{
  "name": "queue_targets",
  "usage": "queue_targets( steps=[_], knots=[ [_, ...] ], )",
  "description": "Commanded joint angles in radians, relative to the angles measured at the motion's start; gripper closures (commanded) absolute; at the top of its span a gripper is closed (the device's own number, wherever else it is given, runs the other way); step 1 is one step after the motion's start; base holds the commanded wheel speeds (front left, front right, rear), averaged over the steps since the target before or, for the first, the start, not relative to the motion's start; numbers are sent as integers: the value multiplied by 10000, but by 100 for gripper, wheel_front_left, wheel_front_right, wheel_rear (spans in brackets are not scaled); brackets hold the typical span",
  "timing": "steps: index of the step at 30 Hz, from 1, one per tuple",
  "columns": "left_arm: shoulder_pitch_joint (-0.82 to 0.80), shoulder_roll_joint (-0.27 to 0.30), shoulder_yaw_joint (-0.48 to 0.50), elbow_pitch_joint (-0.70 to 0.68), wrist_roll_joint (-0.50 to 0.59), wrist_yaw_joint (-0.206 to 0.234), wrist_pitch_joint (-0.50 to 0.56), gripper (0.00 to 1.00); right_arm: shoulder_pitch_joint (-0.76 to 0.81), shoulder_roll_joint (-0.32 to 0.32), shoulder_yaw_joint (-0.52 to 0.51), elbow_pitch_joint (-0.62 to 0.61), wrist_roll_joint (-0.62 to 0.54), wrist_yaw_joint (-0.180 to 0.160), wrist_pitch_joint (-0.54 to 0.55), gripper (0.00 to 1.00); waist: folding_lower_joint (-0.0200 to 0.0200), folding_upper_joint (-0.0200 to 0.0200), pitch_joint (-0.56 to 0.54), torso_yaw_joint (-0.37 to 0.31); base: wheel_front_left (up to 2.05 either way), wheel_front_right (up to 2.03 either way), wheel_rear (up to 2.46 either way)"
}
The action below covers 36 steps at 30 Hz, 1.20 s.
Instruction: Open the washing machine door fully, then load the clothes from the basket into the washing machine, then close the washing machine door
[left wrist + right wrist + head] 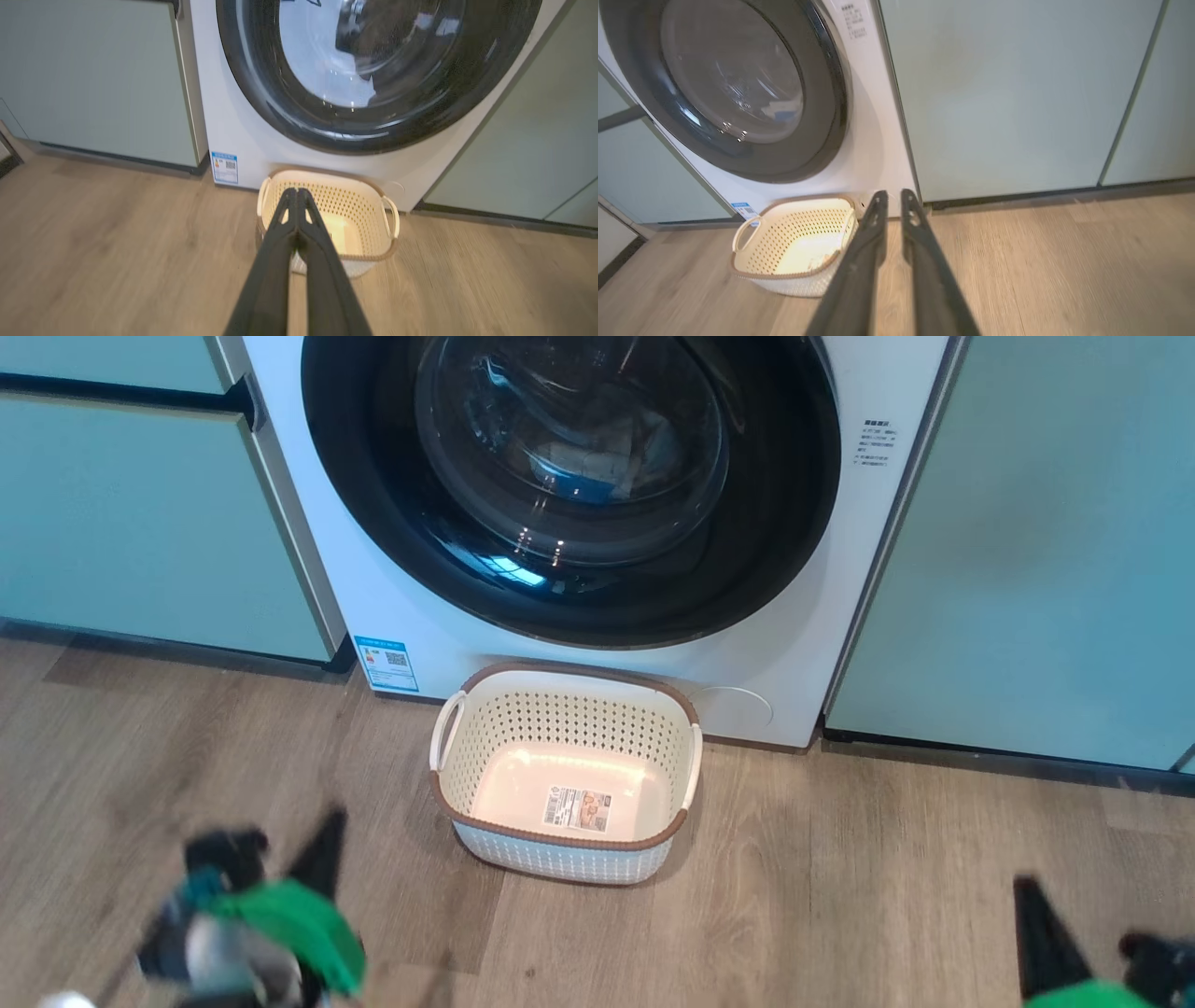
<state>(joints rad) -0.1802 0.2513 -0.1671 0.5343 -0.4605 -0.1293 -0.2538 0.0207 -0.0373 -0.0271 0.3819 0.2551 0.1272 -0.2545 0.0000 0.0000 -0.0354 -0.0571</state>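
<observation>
Drawing back clear suits now: ahead of the shut, empty left claw the basket lies bare, the washing machine door closed; right claw narrowly parted, empty.

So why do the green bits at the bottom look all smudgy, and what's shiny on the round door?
Head view: the left tool is smeared by blur, and the door glass shows bright glare spots. Left wrist view: the floor is streaky, and a big pale reflection sits on the door. Right wrist view: the basket glows warm inside.
</observation>
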Motion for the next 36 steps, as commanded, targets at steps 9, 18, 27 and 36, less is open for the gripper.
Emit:
queue_targets(
  steps=[9, 18, 27, 36],
  knots=[
    [9, -126, 217, -210, -793, -1, 270, 100, -117, -13, -73, -106, 941, 2, 265, 100, 0, 0, 26, 40, 0, 0, 0],
    [71, -272, 412, -425, -1622, -2, 528, 100, -199, -22, -127, -215, 1918, 5, 522, 100, 0, 0, 54, 81, 0, 0, 0],
    [128, -417, 609, -634, -2448, -3, 788, 100, -288, -31, -187, -313, 2890, 7, 784, 100, 0, 0, 82, 122, 0, 0, 0],
    [182, -563, 810, -841, -3275, -4, 1051, 100, -379, -40, -248, -411, 3865, 10, 1048, 100, 0, 0, 110, 163, 0, 0, 0]
  ],
)
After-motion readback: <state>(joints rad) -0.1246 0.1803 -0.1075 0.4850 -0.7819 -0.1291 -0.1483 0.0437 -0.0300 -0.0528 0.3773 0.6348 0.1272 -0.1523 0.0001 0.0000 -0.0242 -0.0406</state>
